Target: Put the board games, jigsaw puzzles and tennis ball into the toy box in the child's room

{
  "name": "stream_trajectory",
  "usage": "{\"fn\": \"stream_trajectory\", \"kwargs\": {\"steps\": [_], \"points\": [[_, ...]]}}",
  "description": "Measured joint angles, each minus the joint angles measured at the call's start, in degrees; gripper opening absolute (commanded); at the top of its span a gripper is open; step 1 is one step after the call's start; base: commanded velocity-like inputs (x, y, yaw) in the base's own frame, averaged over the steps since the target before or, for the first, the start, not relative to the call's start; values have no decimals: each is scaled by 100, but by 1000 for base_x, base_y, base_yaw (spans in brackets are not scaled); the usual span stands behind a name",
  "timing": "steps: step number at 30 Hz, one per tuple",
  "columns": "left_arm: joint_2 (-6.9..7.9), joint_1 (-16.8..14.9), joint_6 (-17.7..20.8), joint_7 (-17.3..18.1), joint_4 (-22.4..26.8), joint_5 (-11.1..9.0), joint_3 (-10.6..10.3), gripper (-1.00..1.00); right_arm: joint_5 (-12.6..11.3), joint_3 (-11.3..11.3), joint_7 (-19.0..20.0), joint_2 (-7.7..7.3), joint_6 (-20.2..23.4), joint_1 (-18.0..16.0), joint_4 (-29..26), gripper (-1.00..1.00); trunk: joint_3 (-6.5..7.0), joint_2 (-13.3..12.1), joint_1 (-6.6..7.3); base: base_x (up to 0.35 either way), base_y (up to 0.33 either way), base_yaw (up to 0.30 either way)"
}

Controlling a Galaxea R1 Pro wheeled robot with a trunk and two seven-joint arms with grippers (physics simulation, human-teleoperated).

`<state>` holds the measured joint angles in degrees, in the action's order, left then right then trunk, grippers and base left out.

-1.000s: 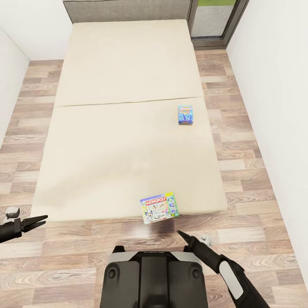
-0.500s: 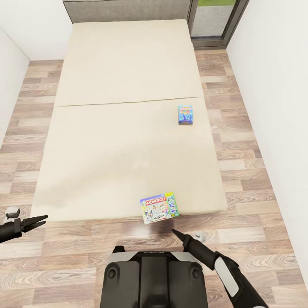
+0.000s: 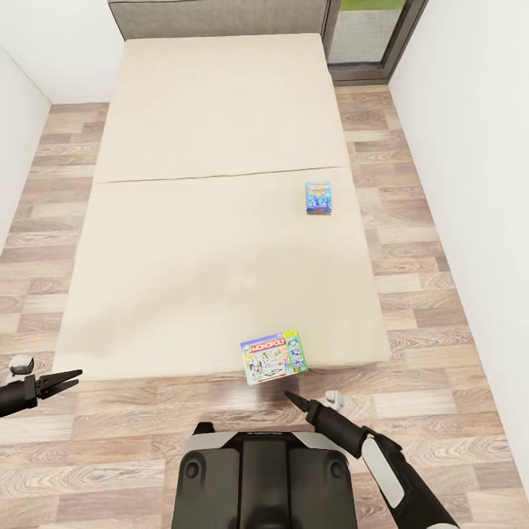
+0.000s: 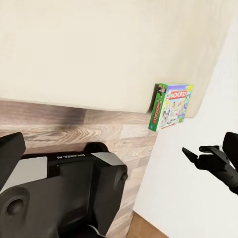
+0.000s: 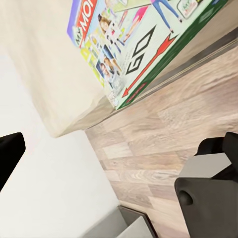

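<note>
Head view: the bed (image 3: 220, 184), with its beige mattress and grey headboard, is occupying the middle of the wood-plank floor (image 3: 419, 294). Two board games are lying flat on it. The Monopoly box (image 3: 273, 356) is sitting at the near edge of the mattress, right of centre, one corner overhanging slightly; the small blue box (image 3: 318, 197) is resting farther away, near the right edge. The right gripper (image 3: 312, 401) is hovering over the floor just near of the Monopoly box, apart from it, its fingers spread with a clear gap between them. The left gripper (image 3: 67, 382) is hanging at the near left, beside the bed's near left corner, its fingers spread wide and holding nothing
</note>
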<state>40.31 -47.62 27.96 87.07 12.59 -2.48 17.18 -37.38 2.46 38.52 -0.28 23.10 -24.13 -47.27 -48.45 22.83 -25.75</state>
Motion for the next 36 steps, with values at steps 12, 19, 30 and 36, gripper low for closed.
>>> {"fn": "stream_trajectory", "kwargs": {"steps": [12, 19, 30, 36], "points": [[0, 0, 4, 2, 0, 6, 0, 100, 2, 14, 6, -19, -15, 3, -22, 100, 0, 0, 0, 0, 0, 0], [0, 0, 2, 6, 3, 6, 0, 100, -3, -10, 6, -27, -25, 5, -23, 100, 0, 0, 0, 0, 0, 0], [6, 0, 0, 11, 8, 6, -1, 100, -9, -18, 0, -15, -226, 1, -29, 100, 0, 0, 0, 0, 0, 0], [8, 0, 0, 19, 13, 2, -8, 100, -50, -19, -23, -5, -416, -11, -14, 100, 0, 0, 0, 0, 0, 0]]}}
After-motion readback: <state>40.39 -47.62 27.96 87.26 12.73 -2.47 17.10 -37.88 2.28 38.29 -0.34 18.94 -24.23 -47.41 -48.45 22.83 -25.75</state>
